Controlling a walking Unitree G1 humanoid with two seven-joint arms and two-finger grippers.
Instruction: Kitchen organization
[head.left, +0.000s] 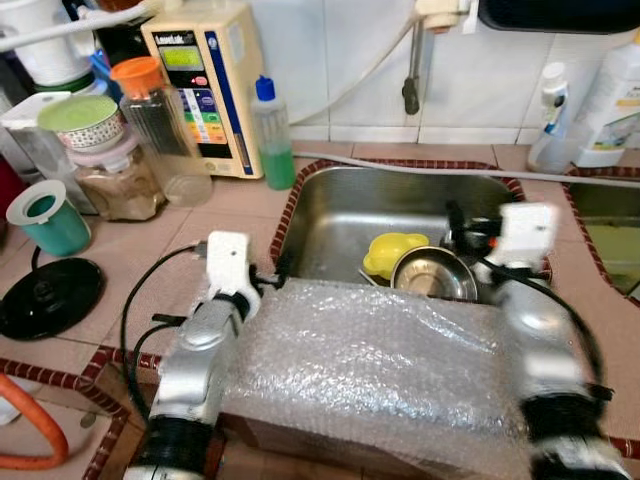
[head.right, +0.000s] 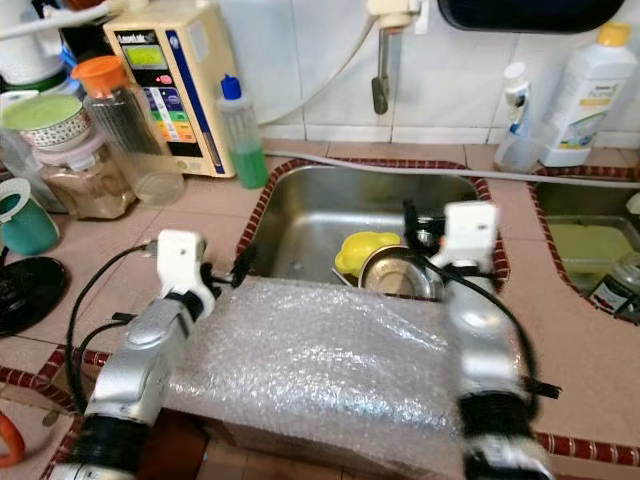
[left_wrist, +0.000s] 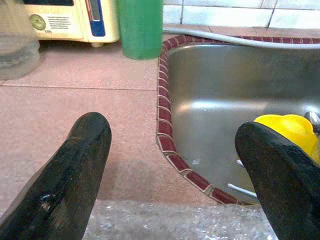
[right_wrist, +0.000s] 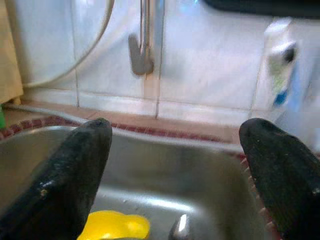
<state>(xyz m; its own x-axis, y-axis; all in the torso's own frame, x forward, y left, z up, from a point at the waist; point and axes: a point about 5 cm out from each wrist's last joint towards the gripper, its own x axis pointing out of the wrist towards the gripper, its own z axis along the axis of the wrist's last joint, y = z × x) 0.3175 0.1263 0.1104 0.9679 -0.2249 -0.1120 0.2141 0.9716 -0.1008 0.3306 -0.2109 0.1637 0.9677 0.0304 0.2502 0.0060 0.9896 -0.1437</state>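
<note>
- While both silver arms reach forward over a sheet of clear bubble wrap (head.left: 370, 360) draped across the counter's near edge, the left gripper (left_wrist: 172, 165) hovers just above the pink tiled counter (head.left: 140, 250), beside the sink's left rim; its two black fingers (left_wrist: 75, 165) are spread wide with nothing between them.
- Over the sink's right side, the right gripper (right_wrist: 175, 175) hangs with its fingers (right_wrist: 75, 170) equally wide apart and empty, pointing toward the white tiled wall and the grey tap (right_wrist: 142, 45).
- Inside the stainless steel sink basin (head.left: 340, 215) lie a yellow plastic cup-like object (head.left: 392, 252) and, touching it on its right, a round steel bowl (head.left: 433, 274).
- Behind the sink's left corner stands a green bottle with a blue cap (head.left: 272, 135), next to a cream water-filter unit (head.left: 205, 85).
- Farther left sit a clear jar with an orange lid (head.left: 155, 125), a teal cup (head.left: 48, 217) and a black round lid (head.left: 45, 295).
</note>
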